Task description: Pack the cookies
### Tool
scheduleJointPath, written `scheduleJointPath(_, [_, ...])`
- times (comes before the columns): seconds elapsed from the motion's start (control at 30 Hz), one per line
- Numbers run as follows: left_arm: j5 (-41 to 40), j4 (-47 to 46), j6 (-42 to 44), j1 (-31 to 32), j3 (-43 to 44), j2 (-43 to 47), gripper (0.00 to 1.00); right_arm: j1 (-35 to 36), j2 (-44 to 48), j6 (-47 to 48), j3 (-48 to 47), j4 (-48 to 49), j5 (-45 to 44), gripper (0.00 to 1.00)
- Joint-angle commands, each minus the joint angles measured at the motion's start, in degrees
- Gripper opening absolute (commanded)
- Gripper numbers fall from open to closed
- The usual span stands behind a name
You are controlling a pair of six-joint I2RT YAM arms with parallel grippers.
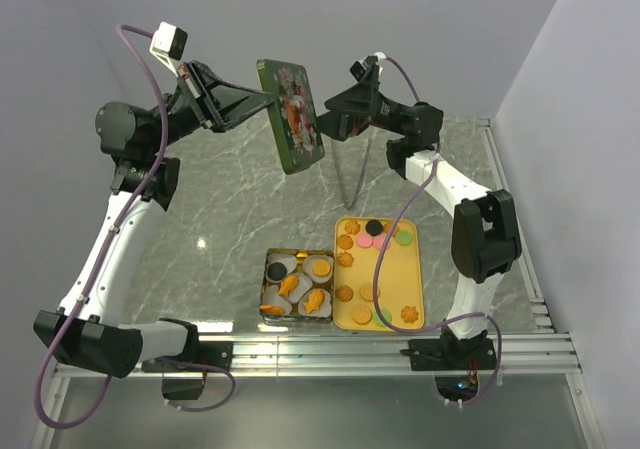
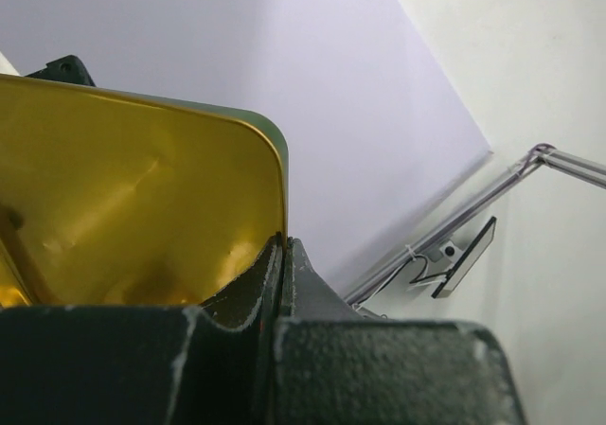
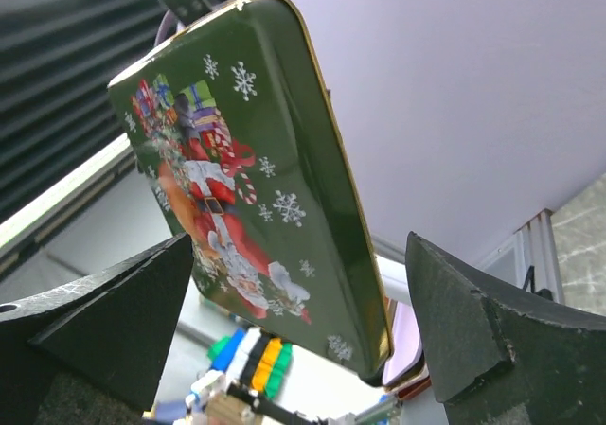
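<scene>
My left gripper (image 1: 262,97) is shut on the rim of a green tin lid (image 1: 291,115) printed with a Santa picture and holds it high above the table, on edge. In the left wrist view the gripper (image 2: 282,245) pinches the lid's gold inner side (image 2: 123,207). My right gripper (image 1: 322,121) is open right beside the lid; its wrist view shows the lid's Santa face (image 3: 246,179) between the spread fingers (image 3: 473,321). Cookies (image 1: 372,233) lie on a yellow tray (image 1: 412,269). More cookies (image 1: 290,287) sit in white paper cups in the tin box (image 1: 268,269).
A thin metal stand (image 1: 355,174) rises from the marble table behind the tray. An aluminium rail (image 1: 400,349) runs along the near edge, another along the right side (image 1: 515,219). Walls close in at the back and right.
</scene>
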State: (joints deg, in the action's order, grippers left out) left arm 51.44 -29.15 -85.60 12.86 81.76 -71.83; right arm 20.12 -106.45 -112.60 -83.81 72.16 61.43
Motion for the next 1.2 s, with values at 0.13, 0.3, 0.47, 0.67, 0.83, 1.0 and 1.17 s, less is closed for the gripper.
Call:
scheduleJointPath(0.13, [0.1, -17.8, -9.7, -0.2, 0.1, -0.9, 0.01, 1.0, -1.9, -15.7, -4.3, 20.5, 1.1, 0.93])
scheduleJointPath(0.3, [-0.1, -19.5, -10.5, -0.2, -0.5, -1.2, 0.01, 1.9, -2.4, -20.1, -4.2, 26.2, 0.1, 0.87])
scheduleJointPath(0.47, [-0.5, -20.5, -11.3, -0.2, -3.4, -0.8, 0.01, 2.6, -2.5, -23.4, -6.0, 28.8, -1.7, 0.82])
scheduleJointPath(0.67, [-1.6, -25.7, -14.3, -0.2, -6.6, -0.5, 0.01, 4.0, -0.2, -23.7, -6.9, 28.8, -1.3, 0.76])
scheduleJointPath(0.83, [-2.0, -25.7, -14.3, -0.2, -7.4, -0.5, 0.00, 4.9, 3.4, -23.4, -3.7, 28.8, -0.3, 0.64])
scheduleJointPath(1.0, [-2.6, -24.6, -14.1, -0.9, -9.1, 0.2, 0.01, 4.9, 6.4, -22.9, -0.4, 28.7, 0.3, 0.45])
scheduleJointPath(1.17, [-2.7, -20.4, -12.9, -2.3, -13.2, 2.1, 0.21, 4.8, 8.4, -23.0, 1.5, 28.7, 0.1, 0.36])
